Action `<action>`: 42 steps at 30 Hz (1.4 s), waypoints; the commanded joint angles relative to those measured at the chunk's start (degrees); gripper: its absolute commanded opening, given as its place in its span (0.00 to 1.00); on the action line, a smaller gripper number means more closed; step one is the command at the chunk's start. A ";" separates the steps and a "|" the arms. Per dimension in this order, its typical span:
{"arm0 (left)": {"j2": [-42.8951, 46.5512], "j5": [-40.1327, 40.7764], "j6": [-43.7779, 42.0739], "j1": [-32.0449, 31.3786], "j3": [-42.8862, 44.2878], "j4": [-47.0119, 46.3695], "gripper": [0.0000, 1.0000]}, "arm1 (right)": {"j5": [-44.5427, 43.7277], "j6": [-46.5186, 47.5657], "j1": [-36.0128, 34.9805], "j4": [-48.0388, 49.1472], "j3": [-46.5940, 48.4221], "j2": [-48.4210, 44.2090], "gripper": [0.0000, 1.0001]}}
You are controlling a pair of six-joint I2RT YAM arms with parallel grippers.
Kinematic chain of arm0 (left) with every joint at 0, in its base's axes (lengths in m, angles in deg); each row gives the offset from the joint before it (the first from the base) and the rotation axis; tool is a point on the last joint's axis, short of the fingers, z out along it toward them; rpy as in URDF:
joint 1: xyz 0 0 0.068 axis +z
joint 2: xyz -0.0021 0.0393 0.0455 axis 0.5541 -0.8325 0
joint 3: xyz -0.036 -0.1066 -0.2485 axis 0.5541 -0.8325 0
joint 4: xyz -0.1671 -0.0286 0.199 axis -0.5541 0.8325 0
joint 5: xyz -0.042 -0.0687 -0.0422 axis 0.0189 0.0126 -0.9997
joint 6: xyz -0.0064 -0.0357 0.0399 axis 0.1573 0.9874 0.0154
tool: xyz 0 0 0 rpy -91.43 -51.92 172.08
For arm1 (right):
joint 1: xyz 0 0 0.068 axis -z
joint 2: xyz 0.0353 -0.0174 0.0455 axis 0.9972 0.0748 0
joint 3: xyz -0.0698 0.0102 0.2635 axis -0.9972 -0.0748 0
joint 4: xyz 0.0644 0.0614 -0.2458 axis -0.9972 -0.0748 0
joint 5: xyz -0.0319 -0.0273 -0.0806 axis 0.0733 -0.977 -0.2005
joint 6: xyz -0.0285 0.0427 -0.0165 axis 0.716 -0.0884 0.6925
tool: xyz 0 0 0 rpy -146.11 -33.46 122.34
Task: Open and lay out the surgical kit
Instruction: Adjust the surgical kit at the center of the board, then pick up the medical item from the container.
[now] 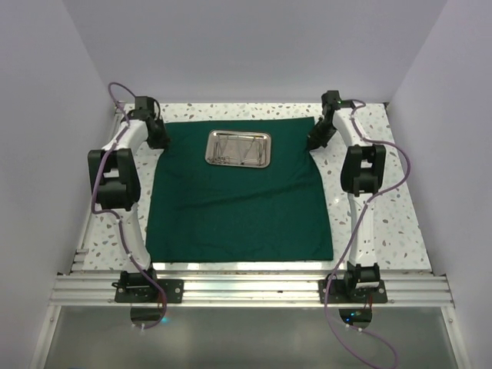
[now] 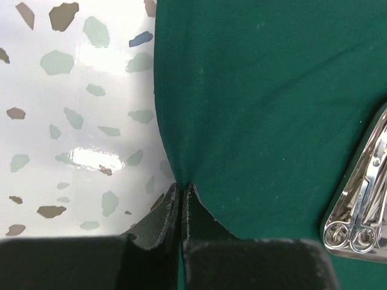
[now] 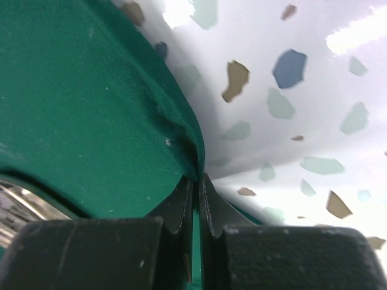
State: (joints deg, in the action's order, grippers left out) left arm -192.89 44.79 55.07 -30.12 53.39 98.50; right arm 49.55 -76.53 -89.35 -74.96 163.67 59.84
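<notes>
The dark green cloth [image 1: 231,200] lies spread as a large square sheet on the speckled table. The steel tray [image 1: 239,147] sits on its far middle with silver scissors and forceps inside; its corner with ring handles shows in the left wrist view [image 2: 358,211]. My left gripper [image 1: 157,137] is shut on the cloth's far left edge [image 2: 181,187]. My right gripper [image 1: 315,138] is shut on the cloth's far right edge [image 3: 196,179], and the cloth [image 3: 91,109] is lifted a little there.
The speckled white table [image 1: 384,223] shows bare strips left and right of the cloth. White walls enclose the back and sides. An aluminium rail [image 1: 246,288] runs along the near edge with both arm bases.
</notes>
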 commanded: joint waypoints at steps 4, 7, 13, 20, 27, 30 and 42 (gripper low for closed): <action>-1.40 3.47 -2.14 2.36 8.30 3.73 0.18 | 1.70 -1.04 0.91 14.92 -3.45 2.31 0.08; -0.01 3.73 -1.52 2.27 8.13 3.39 0.74 | 1.18 1.07 0.83 17.29 -8.98 -2.52 0.75; 5.61 5.84 -0.38 2.27 4.71 2.33 0.95 | -6.36 5.55 1.61 15.19 -15.76 -15.06 0.88; 9.14 3.30 2.08 -0.53 4.70 0.31 1.00 | -8.94 8.02 1.53 14.02 -32.49 -35.35 0.85; 3.00 2.77 2.96 -9.76 9.96 0.83 0.99 | 10.57 4.43 0.04 30.21 -56.44 -49.90 0.34; 0.36 2.77 4.37 -12.40 15.67 2.76 1.00 | 13.13 3.46 -1.89 30.04 -60.22 -50.60 0.02; -10.37 2.33 5.68 -20.84 27.82 7.07 0.99 | 14.80 3.80 -10.07 31.98 -77.80 -52.36 0.00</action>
State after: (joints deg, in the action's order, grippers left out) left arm -201.67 46.76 59.23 -49.31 78.90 103.41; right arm 63.17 -73.15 -100.12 -43.45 88.24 8.66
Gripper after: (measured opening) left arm 0.994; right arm 0.010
